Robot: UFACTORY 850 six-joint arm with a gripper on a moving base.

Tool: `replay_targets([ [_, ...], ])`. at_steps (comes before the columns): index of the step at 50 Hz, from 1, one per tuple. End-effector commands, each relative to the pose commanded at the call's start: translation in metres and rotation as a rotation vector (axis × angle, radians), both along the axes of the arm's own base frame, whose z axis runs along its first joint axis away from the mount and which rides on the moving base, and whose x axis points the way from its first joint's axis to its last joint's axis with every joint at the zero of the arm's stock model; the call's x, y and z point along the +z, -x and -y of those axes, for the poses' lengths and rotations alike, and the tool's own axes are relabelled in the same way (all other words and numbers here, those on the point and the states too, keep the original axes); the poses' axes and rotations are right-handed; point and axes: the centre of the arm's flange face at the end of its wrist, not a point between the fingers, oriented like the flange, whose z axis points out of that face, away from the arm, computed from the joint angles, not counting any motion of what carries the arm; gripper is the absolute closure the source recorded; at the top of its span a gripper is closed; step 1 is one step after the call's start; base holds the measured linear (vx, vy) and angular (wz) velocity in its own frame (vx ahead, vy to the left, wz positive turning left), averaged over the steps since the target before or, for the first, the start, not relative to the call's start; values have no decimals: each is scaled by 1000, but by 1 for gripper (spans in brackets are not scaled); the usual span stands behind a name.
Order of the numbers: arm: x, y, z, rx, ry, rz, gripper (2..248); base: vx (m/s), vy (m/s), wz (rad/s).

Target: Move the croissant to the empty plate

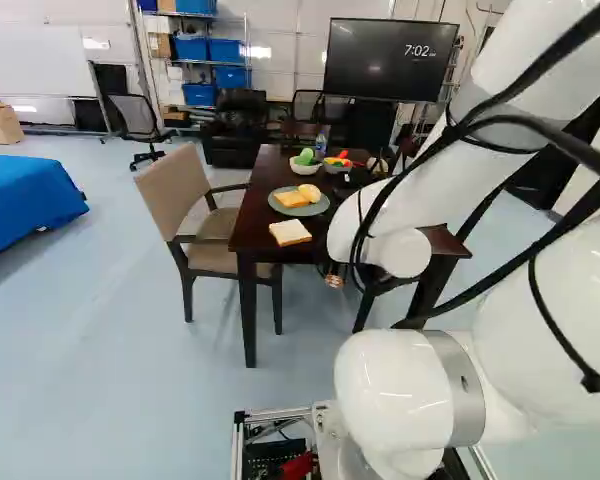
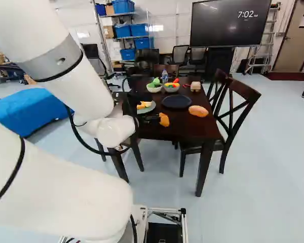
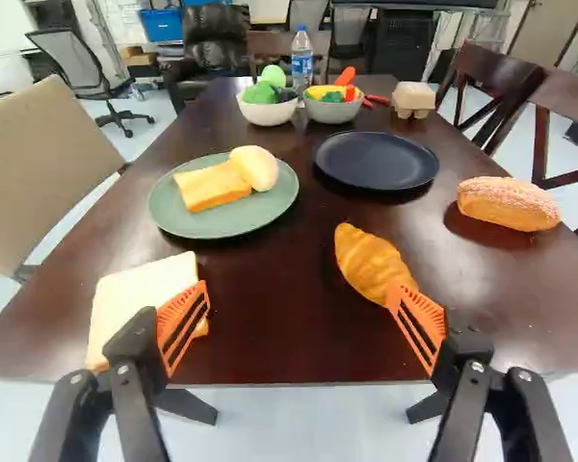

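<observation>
Pale blue floor point(image 2: 263, 172) spreads around a dark wooden table point(image 3: 270, 337), with a beige chair point(image 1: 160, 200) along one long side and dark wooden chairs point(image 2: 238, 109) along the other. Toward the table's near edge lies the croissant point(image 3: 368, 264), nearer the dark chairs' side than the middle, its near end overlapped in the wrist view by one orange-padded finger; whether the two touch, I cannot tell. The gripper point(image 2: 150, 119) reaches in over the near edge with its jaws spread wide, the croissant just ahead of one finger. Ahead of the other, partly hidden by it, a white bread slice point(image 3: 130, 294) lies by the near corner on the beige chair's side. Beyond the slice, a green plate point(image 3: 207, 225) holds a piece of toast point(image 3: 212, 187) and a pale roll point(image 3: 255, 167), pressed close together. The dark empty plate point(image 3: 376, 160) sits farther up the table than the croissant, with an oblong loaf point(image 3: 508, 203) between it and the long edge by the dark chairs. Toward the far edge stand two bowls of colourful food side by side, a water bottle point(image 3: 302, 60) behind them, and a small carton point(image 3: 413, 99) nearer the dark chairs.
</observation>
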Motion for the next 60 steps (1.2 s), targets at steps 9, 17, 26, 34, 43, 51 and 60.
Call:
replay_targets([
  [9, 7, -8, 11, -34, -2, -16, 3, 0, 0, 0],
  [17, 13, -15, 22, -63, -4, -27, 3, 0, 0, 0],
  [26, 21, -26, 33, -90, -5, -37, 3, 0, 0, 0],
  [34, 28, -36, 41, -98, -1, -52, 3, 0, 0, 0],
  [43, 35, -48, 51, -97, 9, -79, 3, 0, 0, 0],
  [51, 40, -58, 59, -94, 18, -111, 3, 0, 0, 0],
  [60, 46, -71, 62, -71, 33, -152, 3, 0, 0, 0],
])
